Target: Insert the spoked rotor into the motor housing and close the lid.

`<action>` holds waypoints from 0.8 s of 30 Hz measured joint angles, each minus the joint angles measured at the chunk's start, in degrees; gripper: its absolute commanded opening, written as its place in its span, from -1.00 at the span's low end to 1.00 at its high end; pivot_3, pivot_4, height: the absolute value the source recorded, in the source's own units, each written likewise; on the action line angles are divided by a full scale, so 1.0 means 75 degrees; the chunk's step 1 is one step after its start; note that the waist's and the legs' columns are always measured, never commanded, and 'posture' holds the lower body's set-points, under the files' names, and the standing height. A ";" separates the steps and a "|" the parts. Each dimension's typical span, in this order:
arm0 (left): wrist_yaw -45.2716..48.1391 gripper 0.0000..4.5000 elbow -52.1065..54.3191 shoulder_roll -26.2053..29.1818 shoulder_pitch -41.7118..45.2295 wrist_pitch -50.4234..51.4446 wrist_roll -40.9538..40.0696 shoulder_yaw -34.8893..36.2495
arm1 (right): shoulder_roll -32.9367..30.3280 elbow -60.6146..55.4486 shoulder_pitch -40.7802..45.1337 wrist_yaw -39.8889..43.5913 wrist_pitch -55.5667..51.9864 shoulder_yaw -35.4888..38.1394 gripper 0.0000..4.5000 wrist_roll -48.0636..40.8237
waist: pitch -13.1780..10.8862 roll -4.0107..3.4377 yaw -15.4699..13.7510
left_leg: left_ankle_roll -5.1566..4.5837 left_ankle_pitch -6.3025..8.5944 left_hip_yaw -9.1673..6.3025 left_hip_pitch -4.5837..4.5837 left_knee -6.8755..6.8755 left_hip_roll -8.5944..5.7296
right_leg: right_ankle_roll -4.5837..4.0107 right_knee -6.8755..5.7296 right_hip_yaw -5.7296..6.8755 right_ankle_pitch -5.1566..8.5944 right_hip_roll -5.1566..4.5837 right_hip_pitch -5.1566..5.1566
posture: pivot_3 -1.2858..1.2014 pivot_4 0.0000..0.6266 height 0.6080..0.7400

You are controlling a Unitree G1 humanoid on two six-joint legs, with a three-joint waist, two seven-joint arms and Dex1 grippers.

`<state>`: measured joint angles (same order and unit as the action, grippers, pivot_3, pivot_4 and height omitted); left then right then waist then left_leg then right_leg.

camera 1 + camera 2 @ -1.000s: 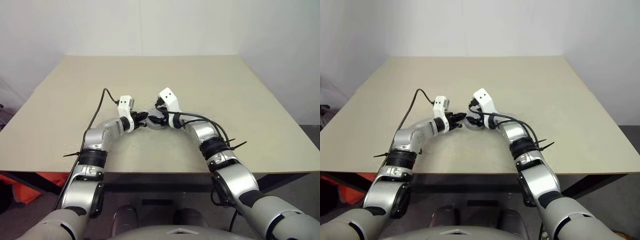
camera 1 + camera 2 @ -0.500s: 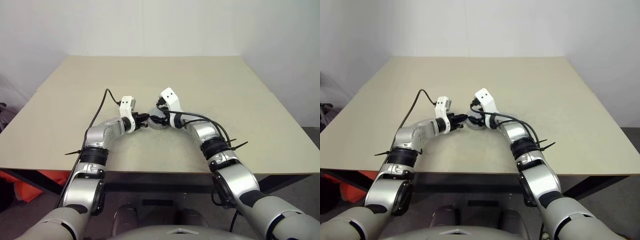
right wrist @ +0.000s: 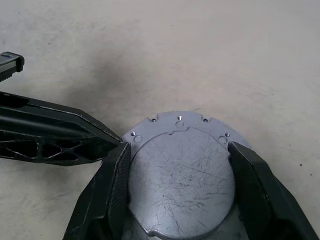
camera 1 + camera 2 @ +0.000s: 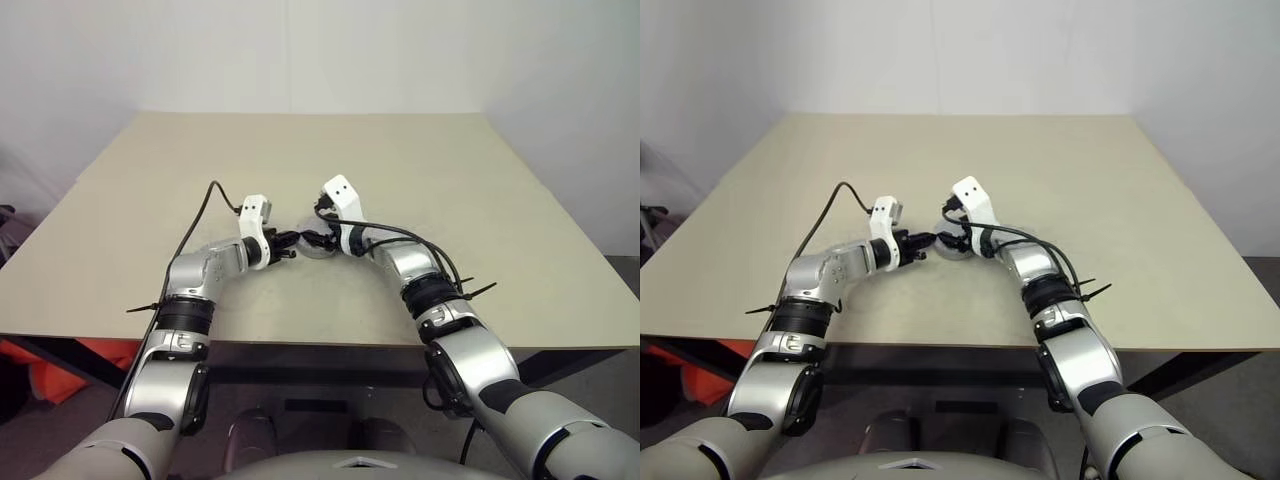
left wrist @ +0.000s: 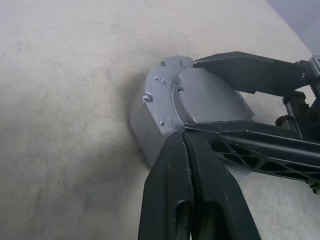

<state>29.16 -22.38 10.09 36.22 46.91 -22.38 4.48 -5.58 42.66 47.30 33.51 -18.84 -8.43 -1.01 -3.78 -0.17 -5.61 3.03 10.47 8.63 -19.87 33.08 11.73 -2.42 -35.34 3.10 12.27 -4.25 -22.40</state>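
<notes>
While right jaws straddle scratched, notched grey metal lid [image 3: 182, 180], left jaws closed, matte beige table [image 4: 450, 180].

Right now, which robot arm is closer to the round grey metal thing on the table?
The right. Its end effector has a black finger on each side of the round grey metal assembly, while the left end effector, shut, pokes at its edge from beside it.

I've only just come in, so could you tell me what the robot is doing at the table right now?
The robot has both arms over a round grey metal assembly near the middle of the beige table. The right gripper has its fingers spread on either side of the part. The left gripper, fingers shut, has its tip against the part's edge. No copper windings or spoked rotor show; the lid seems already on.
</notes>
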 measured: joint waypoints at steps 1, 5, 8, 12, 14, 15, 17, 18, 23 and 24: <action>0.0006 -1.00 0.0008 -0.0002 0.0000 -0.0001 -0.0001 -0.0005 | -0.0044 -0.0022 -0.0004 -0.0004 0.0000 0.0023 0.93 -0.0008 | 0.0000 0.0000 -0.0003 | 0.0000 0.0000 0.0000 -0.0004 -0.0001 0.0000 | 0.0000 0.0005 0.0000 0.0000 0.0000 0.0000 | 0.03 -1.00 1.00; 0.0056 -1.00 0.0054 -0.0002 0.0000 0.0011 -0.0002 -0.0028 | -0.0140 -0.0311 -0.0145 0.0051 -0.0053 0.0058 0.99 -0.0025 | -0.0001 -0.0001 -0.0009 | 0.0000 0.0000 0.0000 -0.0020 -0.0005 0.0000 | 0.0001 0.0020 0.0001 -0.0001 0.0000 -0.0004 | 0.03 -1.00 1.00; 0.0058 -1.00 0.0068 -0.0005 0.0001 0.0008 -0.0002 -0.0032 | -0.0256 -0.0935 -0.0225 0.0171 -0.0266 0.0063 0.99 -0.0066 | -0.0002 -0.0003 -0.0012 | -0.0004 0.0002 0.0000 -0.0032 -0.0007 0.0000 | -0.0004 0.0027 0.0001 -0.0005 0.0000 -0.0010 | 0.03 -1.00 1.00; 0.0067 -1.00 0.0113 -0.0024 0.0004 0.0008 -0.0003 -0.0038 | -0.0559 -0.1932 -0.0192 0.0143 -0.0700 0.0383 0.99 -0.0249 | -0.0002 -0.0002 -0.0008 | -0.0008 0.0004 0.0004 -0.0029 -0.0046 -0.0002 | -0.0042 0.0068 0.0002 -0.0028 0.0002 -0.0006 | 0.03 -1.00 1.00; 0.0073 -1.00 0.0148 -0.0037 0.0003 0.0010 -0.0003 -0.0050 | -0.0640 -0.2202 -0.0184 0.0051 -0.1000 0.0611 0.99 -0.0423 | -0.0002 -0.0002 -0.0008 | -0.0002 0.0001 0.0005 -0.0032 -0.0050 -0.0003 | -0.0041 0.0073 0.0002 -0.0027 0.0002 -0.0006 | 0.03 -1.00 1.00; 0.0074 -1.00 0.0155 -0.0040 0.0004 0.0011 -0.0003 -0.0054 | -0.0666 -0.2264 -0.0176 -0.0006 -0.1144 0.0738 0.99 -0.0489 | -0.0002 -0.0003 -0.0008 | -0.0002 0.0001 0.0005 -0.0032 -0.0053 -0.0005 | -0.0041 0.0076 0.0002 -0.0027 0.0002 -0.0006 | 0.03 -1.00 1.00; 0.0076 -1.00 0.0164 -0.0041 0.0004 0.0011 -0.0003 -0.0056 | -0.0723 -0.2403 -0.0175 -0.0170 -0.1538 0.0998 0.99 -0.0637 | -0.0002 -0.0002 -0.0008 | -0.0004 0.0002 0.0007 -0.0036 -0.0053 -0.0007 | -0.0039 0.0080 0.0002 -0.0026 0.0002 -0.0006 | 0.03 -1.00 1.00; 0.0076 -1.00 0.0163 -0.0042 0.0004 0.0011 -0.0003 -0.0056 | -0.0735 -0.2445 -0.0175 -0.0257 -0.1761 0.1142 0.99 -0.0742 | -0.0002 -0.0002 -0.0008 | -0.0004 0.0002 0.0007 -0.0036 -0.0053 -0.0007 | -0.0039 0.0081 0.0002 -0.0026 0.0002 -0.0006 | 0.03 -1.00 1.00; 0.0074 -1.00 0.0160 -0.0055 0.0004 0.0005 0.0005 -0.0062 | -0.0737 -0.2506 -0.0173 -0.0822 -0.3374 0.2139 0.99 -0.1493 | -0.0002 -0.0003 -0.0011 | -0.0002 0.0001 0.0008 -0.0032 -0.0053 -0.0007 | -0.0038 0.0080 0.0002 -0.0025 0.0002 -0.0004 | 0.03 -1.00 1.00; 0.0074 -1.00 0.0161 -0.0057 0.0004 0.0003 0.0006 -0.0067 | -0.0736 -0.2506 -0.0170 -0.0991 -0.3817 0.2483 0.99 -0.1730 | -0.0002 -0.0003 -0.0014 | -0.0001 0.0001 0.0008 -0.0031 -0.0053 -0.0007 | -0.0038 0.0080 0.0002 -0.0025 0.0002 -0.0002 | 0.03 -1.00 1.00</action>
<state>29.72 -21.17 9.67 36.25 46.93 -22.33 3.97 -11.10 23.87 46.03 26.08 -47.47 10.19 -13.98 -3.80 -0.19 -5.71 3.02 10.48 8.69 -20.10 32.68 11.67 -2.70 -34.74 3.12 12.08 -4.23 -22.42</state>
